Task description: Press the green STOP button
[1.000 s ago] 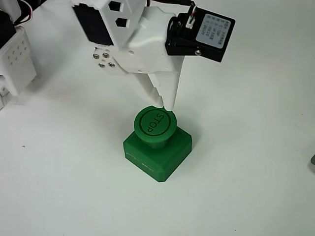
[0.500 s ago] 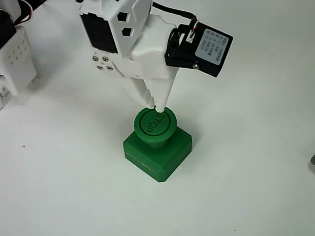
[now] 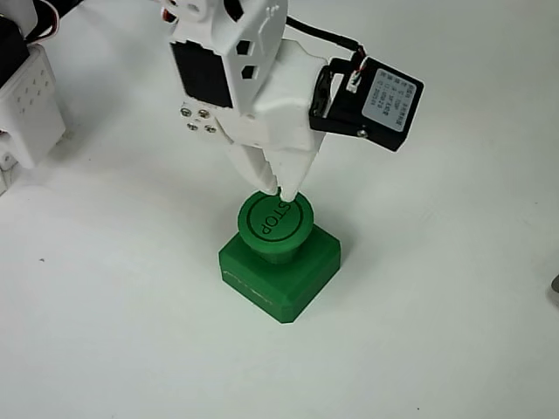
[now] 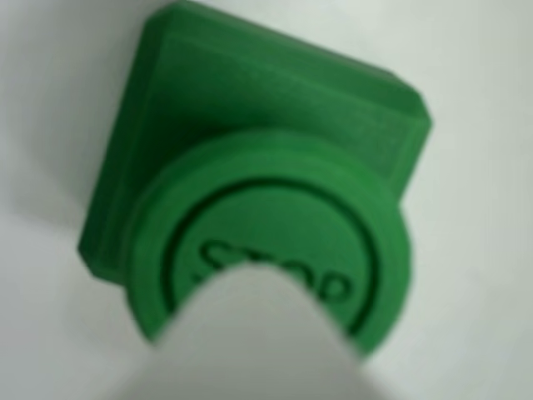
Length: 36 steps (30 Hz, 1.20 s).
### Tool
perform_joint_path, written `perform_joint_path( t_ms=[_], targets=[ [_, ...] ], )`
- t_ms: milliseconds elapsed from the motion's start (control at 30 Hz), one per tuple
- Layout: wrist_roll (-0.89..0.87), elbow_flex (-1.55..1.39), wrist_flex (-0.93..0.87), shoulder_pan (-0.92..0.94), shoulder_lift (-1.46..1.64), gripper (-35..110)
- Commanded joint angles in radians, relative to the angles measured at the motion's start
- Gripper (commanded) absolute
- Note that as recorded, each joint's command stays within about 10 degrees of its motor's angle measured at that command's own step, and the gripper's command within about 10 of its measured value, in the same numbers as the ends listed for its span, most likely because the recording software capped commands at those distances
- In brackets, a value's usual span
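The green STOP button (image 3: 272,220) stands on the white table, a round cap with a dark ring on a square chamfered base (image 3: 281,271). My white gripper (image 3: 281,190) points straight down, its fingers shut together, with the tips touching the cap's far rim. In the wrist view the cap (image 4: 266,242) is large and blurred, and my white fingertip (image 4: 258,342) covers its lower part and half of the lettering.
A white block of the arm's base (image 3: 31,105) stands at the left edge of the fixed view. A black camera module (image 3: 371,105) hangs on the gripper's right side. A small dark object (image 3: 555,288) sits at the right edge.
The gripper has shifted slightly to the right and turned, and its tips stay on the cap's far edge. The button has not moved.
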<state>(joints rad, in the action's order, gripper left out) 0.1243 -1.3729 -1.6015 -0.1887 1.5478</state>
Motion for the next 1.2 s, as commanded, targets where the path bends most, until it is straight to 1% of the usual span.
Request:
perform_joint_path(
  t_ms=[0, 433, 1167],
  targets=[
    [-0.003, -0.003, -0.017, -0.020, 0.028, 0],
    [-0.026, -0.003, -0.017, -0.043, -0.044, 0],
    [-0.021, -0.017, -0.017, -0.017, -0.133, 0]
  ],
)
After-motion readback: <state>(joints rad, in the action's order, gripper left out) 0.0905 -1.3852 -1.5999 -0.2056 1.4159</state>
